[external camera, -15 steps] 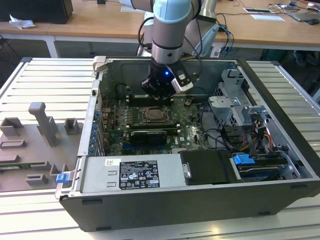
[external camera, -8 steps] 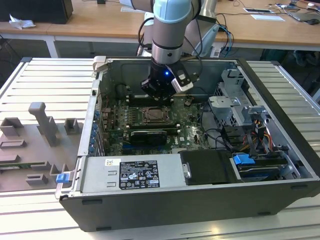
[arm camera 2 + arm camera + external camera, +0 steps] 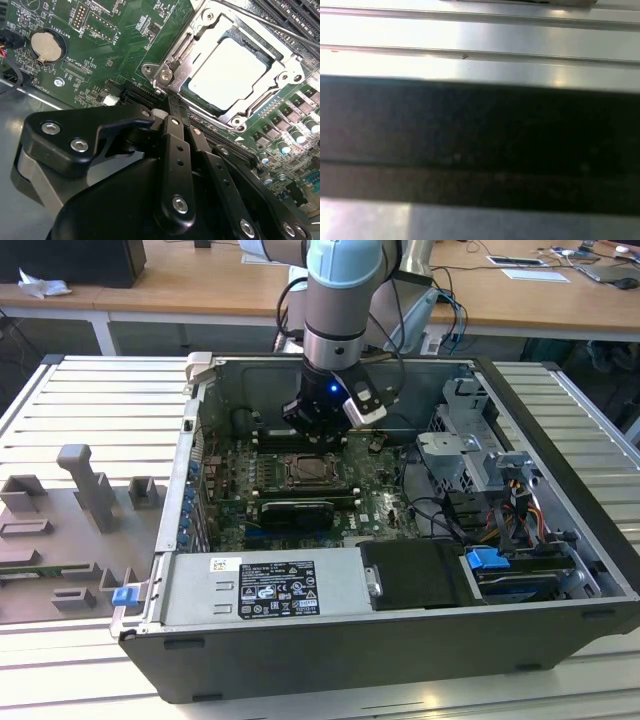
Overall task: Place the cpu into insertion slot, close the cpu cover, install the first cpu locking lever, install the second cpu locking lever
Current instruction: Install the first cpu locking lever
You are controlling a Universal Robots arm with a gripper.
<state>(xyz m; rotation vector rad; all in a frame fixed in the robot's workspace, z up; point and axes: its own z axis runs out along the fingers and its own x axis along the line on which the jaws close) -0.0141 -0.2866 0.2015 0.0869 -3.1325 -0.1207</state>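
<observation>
One robot arm reaches down into an open computer case (image 3: 560, 570), its gripper (image 3: 172, 102) hanging just beside the processor socket on the green motherboard (image 3: 115, 45). Its fingers (image 3: 177, 150) are pressed together, holding nothing. Inside the socket, the cpu (image 3: 230, 75) lies flat, with the cpu cover (image 3: 200, 35) closed around it.
</observation>
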